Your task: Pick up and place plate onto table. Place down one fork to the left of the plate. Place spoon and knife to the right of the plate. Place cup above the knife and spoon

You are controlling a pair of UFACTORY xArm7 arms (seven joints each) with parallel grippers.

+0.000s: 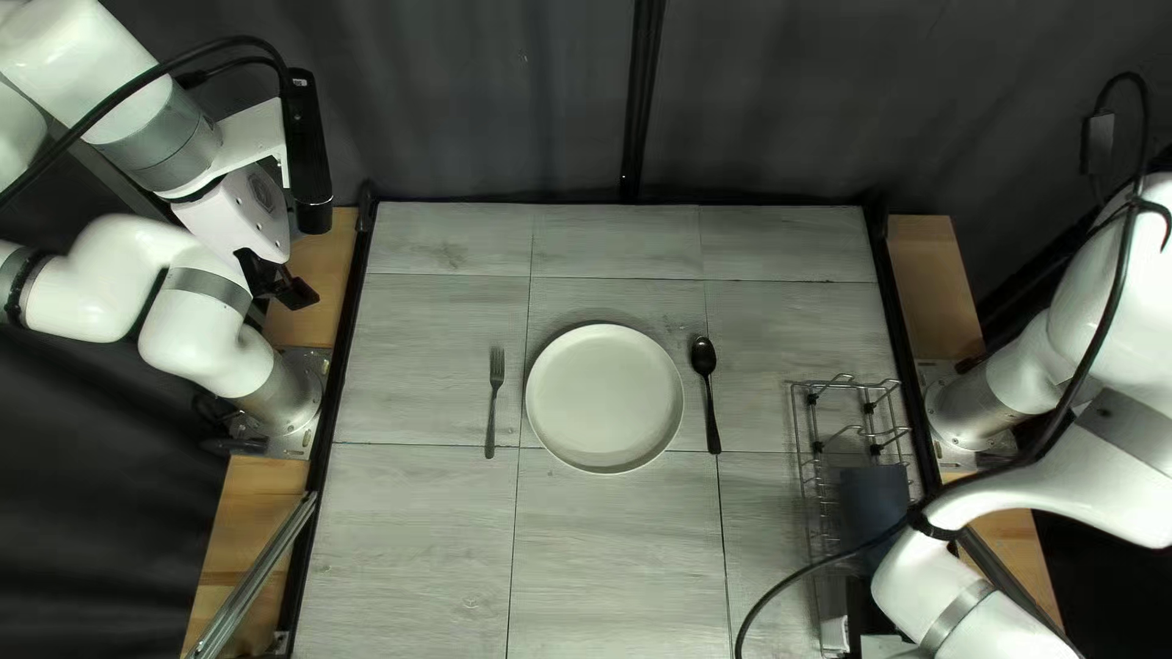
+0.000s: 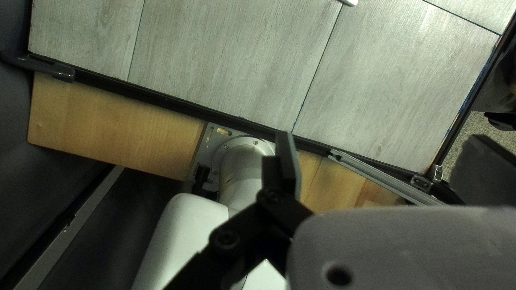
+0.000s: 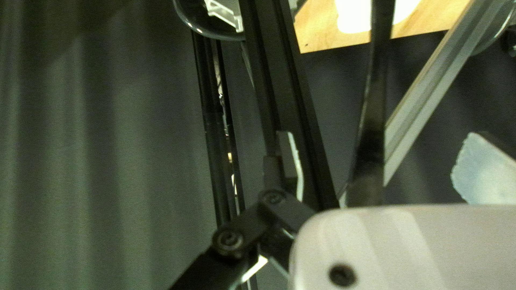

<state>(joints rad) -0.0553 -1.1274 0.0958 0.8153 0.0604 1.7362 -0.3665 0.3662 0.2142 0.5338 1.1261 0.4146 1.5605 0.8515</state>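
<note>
Grey tabletop (image 1: 617, 537); plate (image 1: 604, 397) well apart from gaping left hand (image 1: 293, 291); right hand (image 3: 384, 166) gaping too.

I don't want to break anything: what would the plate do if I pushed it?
The plate would probably slide, not roll, since it lies flat. Its smooth surface might feel slippery. It looks stiff, maybe ceramic, so it could chip if it fell.

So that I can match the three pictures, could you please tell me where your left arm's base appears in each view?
Top left view: left arm's base at the table's left edge.
Left wrist view: beside my left claw, against the table's dark edge.
Right wrist view: I cannot pick it out.
Shared landmark: pale wood; in the right wrist view I cannot tell which board it is.
</note>
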